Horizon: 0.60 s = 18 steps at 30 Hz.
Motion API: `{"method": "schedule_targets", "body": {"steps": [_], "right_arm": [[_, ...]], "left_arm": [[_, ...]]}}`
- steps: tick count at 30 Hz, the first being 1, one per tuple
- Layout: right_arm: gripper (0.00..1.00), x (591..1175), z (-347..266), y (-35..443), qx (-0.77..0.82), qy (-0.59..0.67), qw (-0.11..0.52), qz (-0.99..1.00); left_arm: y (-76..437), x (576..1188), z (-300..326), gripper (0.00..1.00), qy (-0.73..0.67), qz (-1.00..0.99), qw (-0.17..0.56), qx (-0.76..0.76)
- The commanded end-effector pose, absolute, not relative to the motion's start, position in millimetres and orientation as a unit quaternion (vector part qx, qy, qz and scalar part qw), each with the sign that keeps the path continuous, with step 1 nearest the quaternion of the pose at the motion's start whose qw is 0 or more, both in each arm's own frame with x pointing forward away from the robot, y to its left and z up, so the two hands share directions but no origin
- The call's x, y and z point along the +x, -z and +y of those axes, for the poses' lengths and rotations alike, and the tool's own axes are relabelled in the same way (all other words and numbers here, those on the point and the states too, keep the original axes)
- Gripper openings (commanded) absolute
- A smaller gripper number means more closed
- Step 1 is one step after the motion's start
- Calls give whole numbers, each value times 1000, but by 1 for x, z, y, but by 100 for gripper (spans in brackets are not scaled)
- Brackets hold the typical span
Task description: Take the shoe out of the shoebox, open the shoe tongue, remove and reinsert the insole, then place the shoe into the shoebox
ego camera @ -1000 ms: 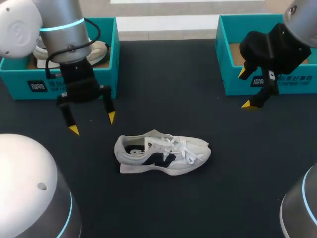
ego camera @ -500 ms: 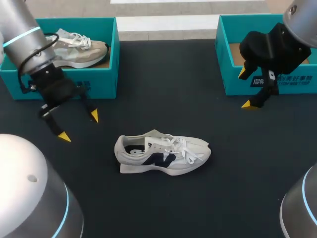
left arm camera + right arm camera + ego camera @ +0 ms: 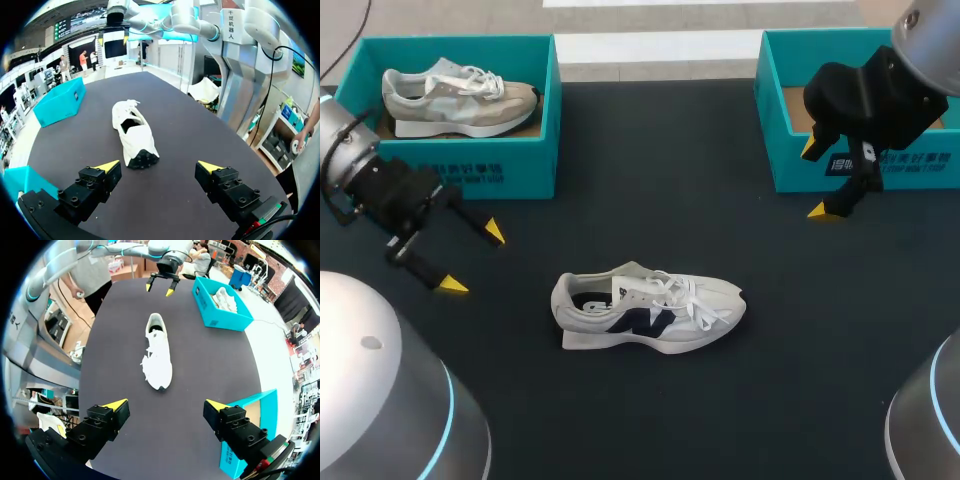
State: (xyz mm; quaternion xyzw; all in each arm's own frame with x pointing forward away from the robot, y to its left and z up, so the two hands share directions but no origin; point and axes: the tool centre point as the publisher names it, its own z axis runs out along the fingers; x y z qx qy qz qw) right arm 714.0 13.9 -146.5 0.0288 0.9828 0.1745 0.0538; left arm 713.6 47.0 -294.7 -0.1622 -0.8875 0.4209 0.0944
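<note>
Black counter (image 3: 620, 150) is being shared by a white shoe (image 3: 648, 310), lettered far-left shoebox (image 3: 470, 172) and far-right shoebox (image 3: 920, 172); left tool (image 3: 472, 259) and right tool (image 3: 813, 179) are being held released.

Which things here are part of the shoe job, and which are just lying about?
Job: white shoe, outside the boxes; right shoebox, seemingly empty; left gripper and right gripper, both open.
Lying about: left shoebox; grey shoe inside it.
</note>
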Motion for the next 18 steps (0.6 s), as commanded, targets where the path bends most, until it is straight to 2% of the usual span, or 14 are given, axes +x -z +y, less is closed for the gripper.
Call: {"method": "schedule_targets", "body": {"steps": [1,18], "right_arm": [[100,716,15,147,30,-172,53,983],[100,716,15,147,30,-172,53,983]], "left_arm": [[294,707,43,100,-440,-893,-4,-90],[302,708,43,100,-455,-887,-12,-80]]}}
